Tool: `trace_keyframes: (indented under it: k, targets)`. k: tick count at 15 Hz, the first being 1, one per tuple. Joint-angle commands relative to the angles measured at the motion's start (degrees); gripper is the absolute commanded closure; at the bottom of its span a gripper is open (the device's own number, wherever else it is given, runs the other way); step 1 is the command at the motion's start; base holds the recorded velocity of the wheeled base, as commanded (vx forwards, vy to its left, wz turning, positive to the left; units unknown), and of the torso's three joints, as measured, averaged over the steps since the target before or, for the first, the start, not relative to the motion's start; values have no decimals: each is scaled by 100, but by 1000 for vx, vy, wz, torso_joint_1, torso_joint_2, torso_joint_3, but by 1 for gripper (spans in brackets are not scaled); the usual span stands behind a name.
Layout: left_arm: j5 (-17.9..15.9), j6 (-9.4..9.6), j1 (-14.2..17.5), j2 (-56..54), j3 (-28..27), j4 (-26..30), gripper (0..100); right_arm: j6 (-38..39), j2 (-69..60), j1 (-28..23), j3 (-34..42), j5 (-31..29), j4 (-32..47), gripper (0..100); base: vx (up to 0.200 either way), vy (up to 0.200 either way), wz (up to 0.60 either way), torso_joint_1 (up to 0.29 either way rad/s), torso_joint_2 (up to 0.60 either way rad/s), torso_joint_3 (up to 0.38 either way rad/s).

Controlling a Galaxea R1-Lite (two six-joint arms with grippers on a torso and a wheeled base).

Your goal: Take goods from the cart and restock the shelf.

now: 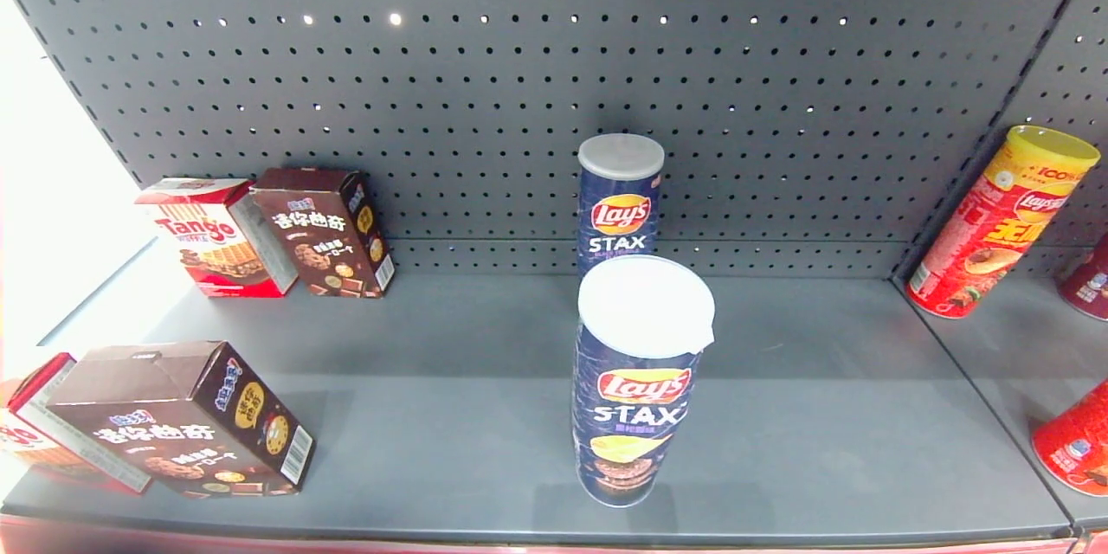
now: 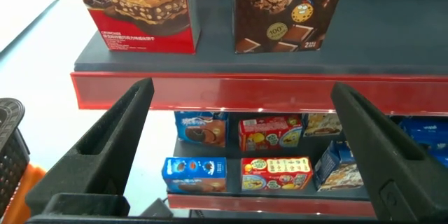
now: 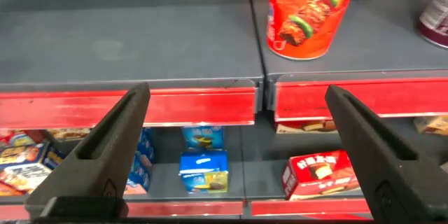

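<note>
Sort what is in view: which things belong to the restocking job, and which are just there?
Job: shelf; two blue chip cans standing on it; brown cookie boxes and red wafer boxes at its left; left gripper and right gripper, both open, empty.
Just there: red chip cans off to the right; small boxes one level down.

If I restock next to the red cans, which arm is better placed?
Probably right: the right gripper, open and empty, faces the red can; the left gripper faces the waffle box and cookie box.

Logo, white lettering on front blue canister [image 1: 636, 415], barcode on near brown box [image 1: 186, 424]
</note>
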Motion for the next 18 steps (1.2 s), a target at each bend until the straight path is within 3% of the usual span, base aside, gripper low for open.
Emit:
trace_keyframes:
  k: [1, 8, 10, 18]
  targets:
    - [-34, 2, 1, 7, -7, 0, 0, -29, 5, -1, -4, 34, -7, 0, 0, 0, 0, 0, 0, 0]
    - [-60, 28, 1, 7, 2, -9, 0, -99, 5, -1, 5, 52, -15, 0, 0, 0, 0, 0, 0, 0]
    - [-60, -7, 1, 7, 2, 0, 0, -108, 5, -1, 5, 52, -7, 0, -200, 0, 0, 0, 2, 2]
    - [-78, 11, 1, 7, 2, 0, 0, -108, 5, 8, 5, 52, -7, 0, -25, 0, 0, 1, 0, 0]
